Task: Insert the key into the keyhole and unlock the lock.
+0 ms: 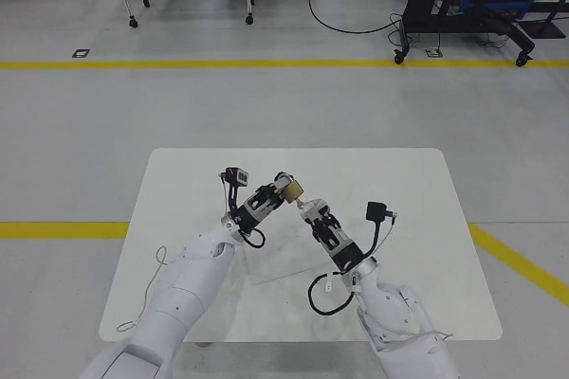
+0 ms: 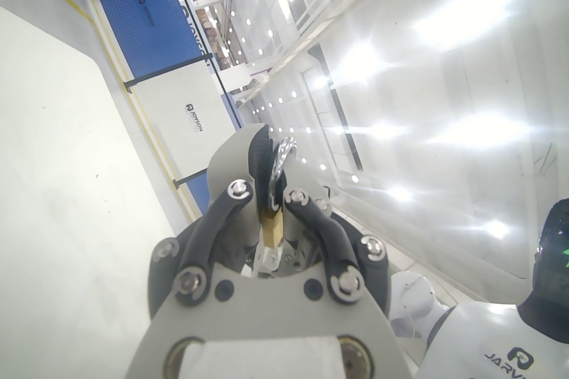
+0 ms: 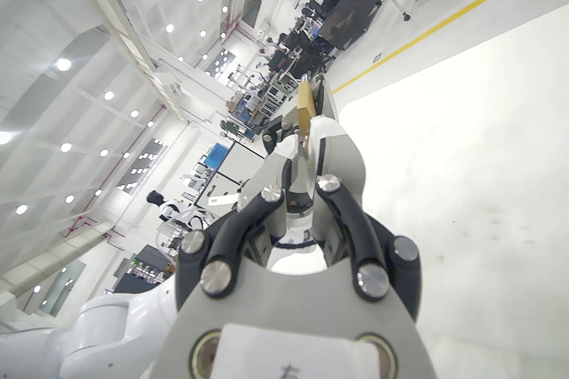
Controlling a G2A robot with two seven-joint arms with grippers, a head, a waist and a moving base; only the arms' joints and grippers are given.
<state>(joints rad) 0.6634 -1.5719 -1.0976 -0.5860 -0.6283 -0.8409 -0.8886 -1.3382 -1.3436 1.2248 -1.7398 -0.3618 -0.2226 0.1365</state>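
A brass padlock (image 1: 292, 191) is held above the middle of the white table (image 1: 408, 189), between the two arms. My left gripper (image 1: 277, 194) is shut on it. In the left wrist view the silver shackle (image 2: 283, 152) sits between the fingertips and the brass body (image 2: 272, 230) points back toward the palm. My right gripper (image 1: 309, 207) meets the lock from the other side, slightly open around the key (image 3: 305, 144). Only a small metal stub of the key shows, right at the end of the brass body (image 3: 305, 105). I cannot tell how deep it sits in the keyhole.
Black cables loop off both wrists, one (image 1: 375, 216) beside the right arm. The table's bare top spreads all around the grippers. Yellow floor lines (image 1: 47, 230) run past the table, and wheeled racks (image 1: 474, 28) stand far behind it.
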